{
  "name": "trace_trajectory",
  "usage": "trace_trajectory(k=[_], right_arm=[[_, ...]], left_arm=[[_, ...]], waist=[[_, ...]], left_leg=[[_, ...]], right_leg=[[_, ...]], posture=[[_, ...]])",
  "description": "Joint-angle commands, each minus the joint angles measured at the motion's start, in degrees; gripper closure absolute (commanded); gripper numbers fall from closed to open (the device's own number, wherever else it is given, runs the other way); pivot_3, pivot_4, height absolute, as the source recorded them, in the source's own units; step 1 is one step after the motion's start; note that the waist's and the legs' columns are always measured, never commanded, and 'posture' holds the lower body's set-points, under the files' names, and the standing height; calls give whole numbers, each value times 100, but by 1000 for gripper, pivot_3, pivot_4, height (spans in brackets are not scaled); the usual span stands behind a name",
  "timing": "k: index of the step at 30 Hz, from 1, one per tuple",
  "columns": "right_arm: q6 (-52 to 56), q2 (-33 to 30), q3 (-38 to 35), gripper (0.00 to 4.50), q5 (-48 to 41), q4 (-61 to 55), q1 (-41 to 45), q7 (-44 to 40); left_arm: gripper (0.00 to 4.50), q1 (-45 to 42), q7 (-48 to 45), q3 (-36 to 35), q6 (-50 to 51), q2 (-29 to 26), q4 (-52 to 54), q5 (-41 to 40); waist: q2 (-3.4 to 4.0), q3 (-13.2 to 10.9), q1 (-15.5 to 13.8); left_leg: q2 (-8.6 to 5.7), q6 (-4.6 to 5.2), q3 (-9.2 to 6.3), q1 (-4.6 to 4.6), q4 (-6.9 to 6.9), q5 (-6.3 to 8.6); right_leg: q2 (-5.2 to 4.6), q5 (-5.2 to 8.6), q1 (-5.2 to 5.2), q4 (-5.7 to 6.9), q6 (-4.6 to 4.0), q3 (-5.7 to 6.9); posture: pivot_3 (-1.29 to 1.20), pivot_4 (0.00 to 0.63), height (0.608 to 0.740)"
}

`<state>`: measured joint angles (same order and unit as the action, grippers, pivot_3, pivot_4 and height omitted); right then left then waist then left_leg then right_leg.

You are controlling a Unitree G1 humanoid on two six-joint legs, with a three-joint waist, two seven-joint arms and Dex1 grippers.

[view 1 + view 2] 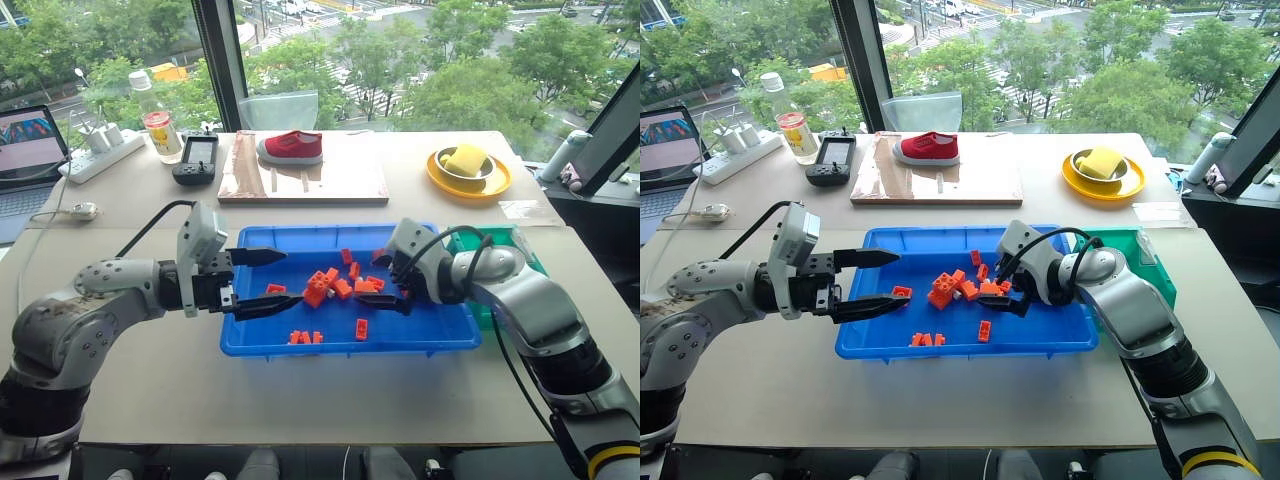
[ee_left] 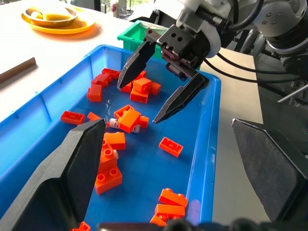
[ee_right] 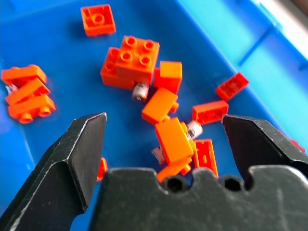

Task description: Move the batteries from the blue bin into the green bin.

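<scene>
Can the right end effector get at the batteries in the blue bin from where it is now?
Probably, with care. The right end effector hangs open over the blue bin, but the batteries lie half buried under orange bricks.

Orange bricks [image 1: 330, 285], red shoe [image 1: 292, 147] (on a board [image 1: 300, 178]), yellow dish [image 1: 468, 176].

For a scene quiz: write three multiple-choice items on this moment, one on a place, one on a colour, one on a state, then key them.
1. Where does the right gripper hang?
A. over the blue bin
B. over the yellow dish
C. over the laptop

2. What colour are the bricks in the blue bin?
A. white
B. orange
C. purple

3. How do the left gripper's fingers stand?
A. clamped on a brick
B. shut on nothing
C. apart, holding nothing

Key:
1 A, it hangs above the brick pile inside the bin.
2 B, every brick is orange.
3 C, a clear gap shows between both fingers.
</scene>
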<state>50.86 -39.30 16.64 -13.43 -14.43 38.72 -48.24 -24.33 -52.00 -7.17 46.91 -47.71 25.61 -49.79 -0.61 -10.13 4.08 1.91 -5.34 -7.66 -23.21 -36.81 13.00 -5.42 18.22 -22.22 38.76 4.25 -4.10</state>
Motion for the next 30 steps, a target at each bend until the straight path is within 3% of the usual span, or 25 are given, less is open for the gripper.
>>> trace_trajectory(k=[1, 11, 14, 22, 23, 30], right_arm=[[-271, 107, 28, 30, 107, 65, 137, 2], [-528, 462, 265, 30, 449, 721, 219, 107], [-541, 498, 271, 752, 502, 814, 228, 110], [-530, 571, 282, 3478, 607, 756, 195, 83], [-528, 570, 283, 3662, 615, 747, 194, 78], [-461, 488, 207, 3659, 655, 584, 248, 58]], left_arm=[[0, -34, 94, -107, 60, -11, 237, -131], [0, 18, 196, -148, 130, -28, 362, -242], [0, 38, 192, -178, 138, -49, 379, -266], [0, 87, 150, -203, 116, -66, 374, -261], [0, 87, 147, -201, 113, -65, 371, -258], [0, 91, 119, -195, 98, -59, 357, -251]], waist=[[0, 0, 11], [0, 0, 3], [0, 0, 2], [0, 0, 5], [0, 0, 4], [0, 0, 3]], left_leg=[[0, 1, 0, 1, 0, 0], [-1, 0, -1, 1, 0, 0], [-1, 0, -1, 0, -1, 0], [0, 0, -1, 2, -1, 0], [0, 0, -1, 2, -1, 0], [0, 0, -1, 1, -1, 0]], right_leg=[[0, 0, 0, 0, 0, 0], [0, 0, 0, 3, 0, 0], [0, 0, 0, 3, 0, 0], [1, 0, 0, 4, 0, 0], [0, 0, 0, 4, 0, 0], [0, 0, 0, 4, 0, 0]], posture=[[0, 150, 740], [0, 150, 740], [0, 150, 740], [0, 150, 740], [0, 150, 740], [0, 150, 740]])
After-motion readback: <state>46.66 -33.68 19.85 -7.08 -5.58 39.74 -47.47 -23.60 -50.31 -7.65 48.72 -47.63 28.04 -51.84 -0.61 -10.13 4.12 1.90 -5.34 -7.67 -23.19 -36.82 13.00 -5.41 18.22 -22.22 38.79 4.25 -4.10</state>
